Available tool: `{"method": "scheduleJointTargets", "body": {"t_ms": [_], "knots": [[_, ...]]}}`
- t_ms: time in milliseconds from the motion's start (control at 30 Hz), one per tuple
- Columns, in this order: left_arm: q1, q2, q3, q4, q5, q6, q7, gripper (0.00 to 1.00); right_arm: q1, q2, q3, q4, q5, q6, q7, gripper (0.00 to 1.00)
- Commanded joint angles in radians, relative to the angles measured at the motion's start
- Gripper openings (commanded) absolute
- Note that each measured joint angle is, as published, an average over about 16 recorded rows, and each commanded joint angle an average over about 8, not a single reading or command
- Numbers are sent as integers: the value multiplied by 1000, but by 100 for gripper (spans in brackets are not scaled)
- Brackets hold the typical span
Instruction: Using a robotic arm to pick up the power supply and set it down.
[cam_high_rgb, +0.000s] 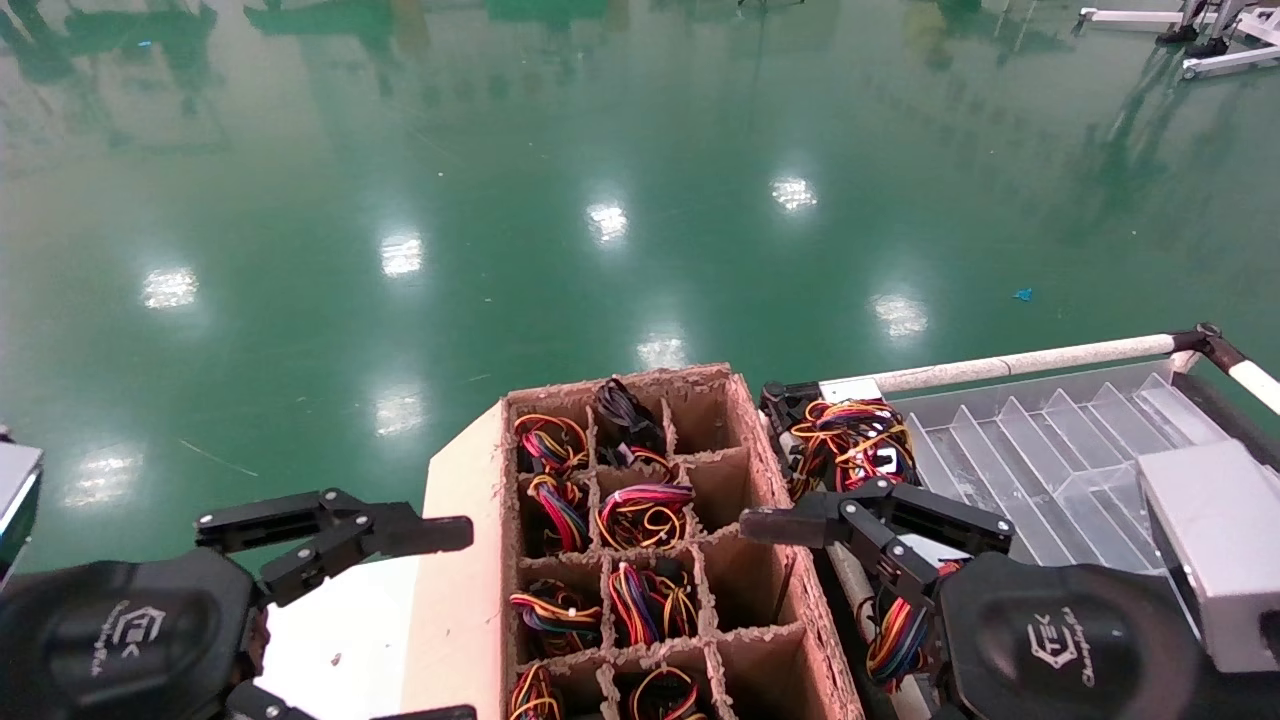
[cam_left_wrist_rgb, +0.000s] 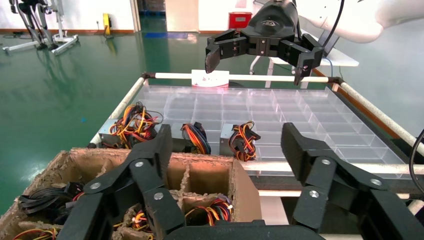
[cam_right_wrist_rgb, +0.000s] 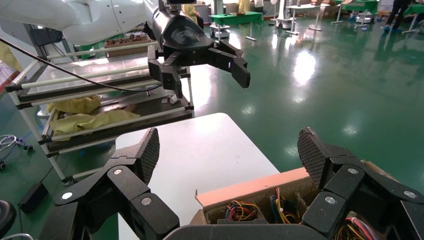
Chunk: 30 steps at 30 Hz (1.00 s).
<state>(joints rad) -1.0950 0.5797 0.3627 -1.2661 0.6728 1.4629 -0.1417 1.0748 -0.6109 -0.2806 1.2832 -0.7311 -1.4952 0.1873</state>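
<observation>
So far nothing is picked up: power supplies (cam_high_rgb: 640, 515) sit wires-up in the cells of the cardboard box (cam_high_rgb: 760, 480), below and between the two grippers. The right gripper (cam_high_rgb: 775, 524), the robotic arm with the silver box, hovers over the box's right edge, fingers spread and empty. Three units (cam_left_wrist_rgb: 240, 140) already lie on the clear tray (cam_left_wrist_rgb: 310, 125) beyond. The left gripper (cam_high_rgb: 440, 535) hangs spread beside the box.

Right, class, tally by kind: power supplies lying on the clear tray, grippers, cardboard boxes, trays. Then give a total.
power supplies: 3
grippers, left gripper and right gripper, both open: 2
cardboard box: 1
clear tray: 1
Total: 7
</observation>
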Motion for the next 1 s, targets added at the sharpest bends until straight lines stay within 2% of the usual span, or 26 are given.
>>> {"method": "scheduleJointTargets", "body": {"t_ms": [33,267,533,700,767,933,967,1000], "knots": [[0,0,0,0,0,0,0,0,0,0,0,0,0,0,0,100],[0,0,0,0,0,0,0,0,-1,-8,-13,-9,-32,20,0,100],[0,0,0,0,0,0,0,0,27,-68,-85,-31,-194,117,25,100],[0,0,0,0,0,0,0,0,63,-132,-142,-72,-286,149,48,98],[0,0,0,0,0,0,0,0,79,-160,-163,-99,-316,153,51,83],[0,0,0,0,0,0,0,0,120,-227,-210,-180,-387,160,40,22],[0,0,0,0,0,0,0,0,128,-239,-218,-196,-404,164,37,11],[0,0,0,0,0,0,0,0,136,-250,-227,-212,-422,170,33,5]]}}
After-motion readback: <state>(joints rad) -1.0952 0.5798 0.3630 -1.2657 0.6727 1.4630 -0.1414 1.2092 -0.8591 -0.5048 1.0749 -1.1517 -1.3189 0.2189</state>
